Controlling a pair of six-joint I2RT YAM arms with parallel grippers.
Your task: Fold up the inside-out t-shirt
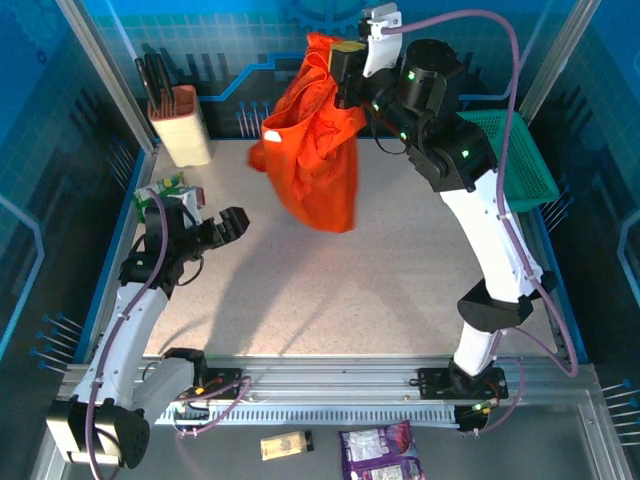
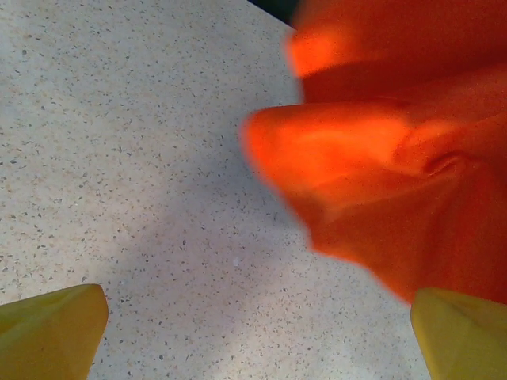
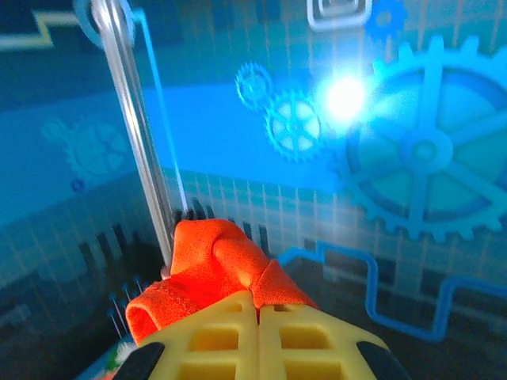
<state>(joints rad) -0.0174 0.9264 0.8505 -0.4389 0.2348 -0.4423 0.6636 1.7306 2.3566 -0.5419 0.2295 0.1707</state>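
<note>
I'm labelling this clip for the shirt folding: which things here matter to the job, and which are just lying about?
Job: orange t-shirt, hanging from the shut right end effector; open left end effector nearby.
Lying about: teal basket, beige utensil holder, small carton, purple packet.

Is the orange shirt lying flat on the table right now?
No, the right gripper holds the shirt bunched up, hanging over the table.
</note>
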